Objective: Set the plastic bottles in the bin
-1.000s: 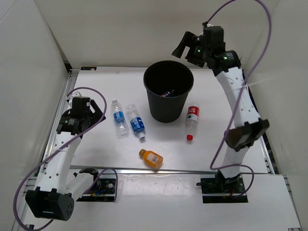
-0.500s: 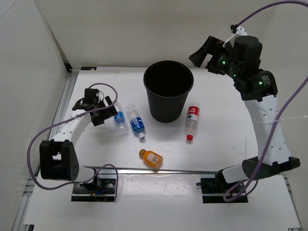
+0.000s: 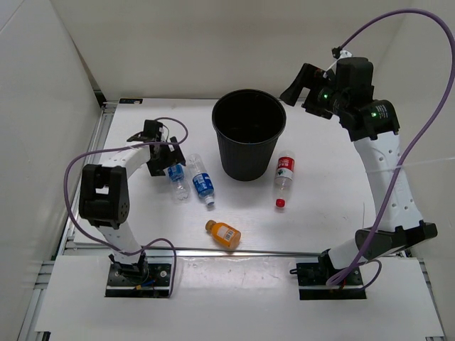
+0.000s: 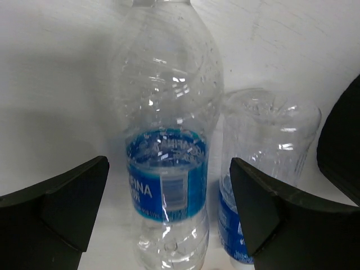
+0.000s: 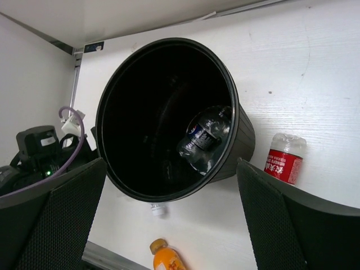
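My left gripper (image 3: 162, 158) is open, low over the table at the neck end of the left blue-labelled bottle (image 3: 175, 177). In the left wrist view that bottle (image 4: 166, 169) lies between my open fingers (image 4: 62, 208), which do not touch it, and the second blue-labelled bottle (image 4: 264, 169) lies beside it. That second bottle (image 3: 202, 181) is just to its right. The black bin (image 3: 249, 131) stands upright at the back centre. The dark-labelled bottle (image 5: 205, 138) lies inside it. The red-labelled bottle (image 3: 284, 177) lies right of the bin. The orange bottle (image 3: 224, 234) lies near the front. My right gripper (image 3: 300, 84) is open and empty, high up and right of the bin.
White walls close in the table on the left, back and right. A metal rail (image 3: 249, 250) runs along the front edge. Purple cables loop off both arms. The left arm (image 5: 39, 152) shows beyond the bin (image 5: 146, 124) in the right wrist view.
My left gripper has moved right, up to the left blue-labelled bottle. My right gripper has drawn back to the right, away from above the bin's rim.
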